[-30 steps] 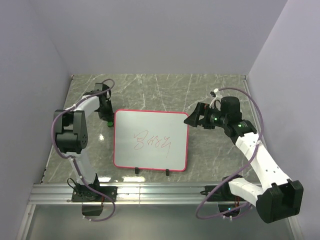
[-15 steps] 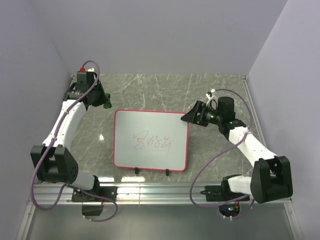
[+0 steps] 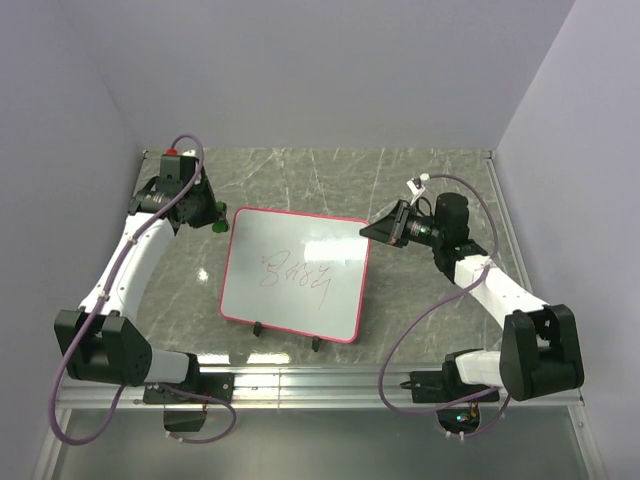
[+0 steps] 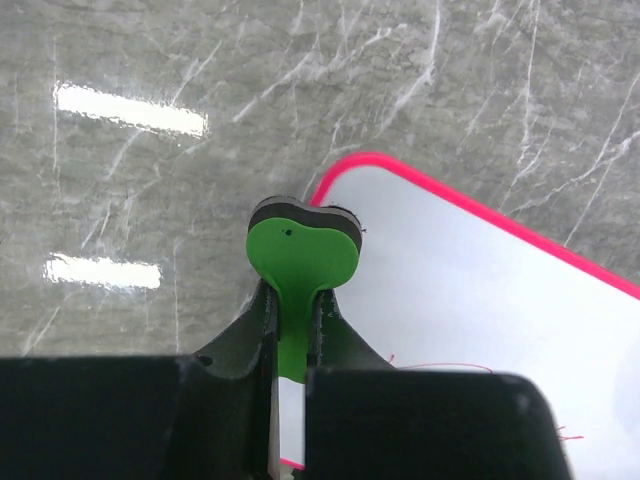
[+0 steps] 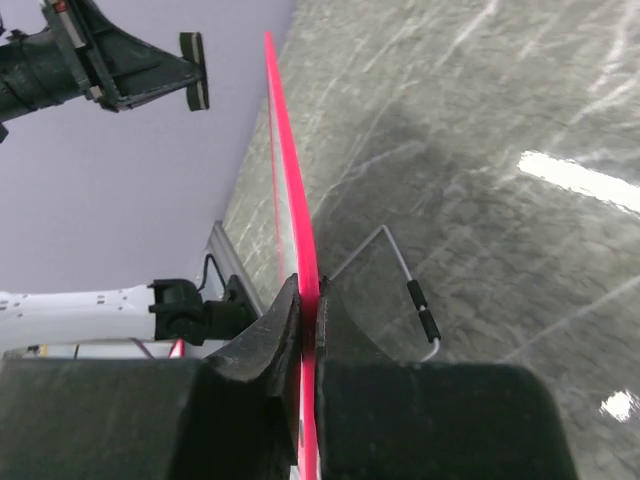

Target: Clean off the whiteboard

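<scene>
- On the surface [image 3: 420,300], the whiteboard [image 3: 295,290] sits askew, bearing red scribbles.
- My right hand [image 3: 368,232] clamps its right edge.
- My left hand [image 3: 215,214] pinches a green eraser [image 4: 303,262] at its far-left corner.

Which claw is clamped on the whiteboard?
The right claw, shut on the whiteboard at the pink frame of its right edge. The left claw is shut on the green eraser instead, by the board's far-left corner.
</scene>
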Robot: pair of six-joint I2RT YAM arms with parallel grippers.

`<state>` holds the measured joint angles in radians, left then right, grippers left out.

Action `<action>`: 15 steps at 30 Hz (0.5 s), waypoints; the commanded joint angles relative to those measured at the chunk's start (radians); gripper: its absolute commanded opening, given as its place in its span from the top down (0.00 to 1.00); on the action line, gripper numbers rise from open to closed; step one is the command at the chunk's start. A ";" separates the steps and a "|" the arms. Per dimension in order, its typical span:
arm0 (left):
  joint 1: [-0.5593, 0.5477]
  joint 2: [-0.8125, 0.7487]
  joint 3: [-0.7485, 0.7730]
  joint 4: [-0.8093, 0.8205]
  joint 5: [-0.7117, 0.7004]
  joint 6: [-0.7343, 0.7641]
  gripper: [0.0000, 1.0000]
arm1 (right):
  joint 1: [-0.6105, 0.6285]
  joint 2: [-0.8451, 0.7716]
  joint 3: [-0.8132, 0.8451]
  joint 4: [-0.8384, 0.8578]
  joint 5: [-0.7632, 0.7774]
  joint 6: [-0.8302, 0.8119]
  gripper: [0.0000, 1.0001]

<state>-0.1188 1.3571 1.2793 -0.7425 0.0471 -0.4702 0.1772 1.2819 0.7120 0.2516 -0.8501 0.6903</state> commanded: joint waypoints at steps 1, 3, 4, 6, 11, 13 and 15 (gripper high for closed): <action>-0.027 -0.059 0.040 -0.032 -0.044 -0.022 1.00 | 0.007 0.020 -0.022 0.072 0.028 -0.008 1.00; -0.041 -0.068 0.061 -0.047 -0.068 -0.027 1.00 | 0.011 0.020 -0.046 0.106 0.037 0.012 1.00; -0.054 -0.078 0.086 -0.058 -0.078 -0.033 1.00 | 0.011 0.025 -0.054 0.136 0.042 0.017 1.00; -0.070 -0.085 0.115 -0.084 -0.096 -0.042 1.00 | 0.011 0.040 -0.055 0.141 0.060 0.011 1.00; -0.157 -0.121 0.183 -0.084 -0.084 -0.085 0.99 | 0.011 0.077 -0.031 0.137 0.108 -0.023 1.00; -0.203 -0.131 0.167 -0.066 -0.056 -0.113 1.00 | 0.008 0.094 -0.023 0.144 0.120 -0.017 1.00; -0.278 -0.135 0.122 -0.045 -0.056 -0.137 1.00 | 0.010 0.100 -0.020 0.152 0.125 -0.002 1.00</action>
<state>-0.3241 1.2388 1.4208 -0.8116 -0.0261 -0.5526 0.1852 1.3529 0.6819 0.4034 -0.8509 0.7418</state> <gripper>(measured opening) 0.089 0.049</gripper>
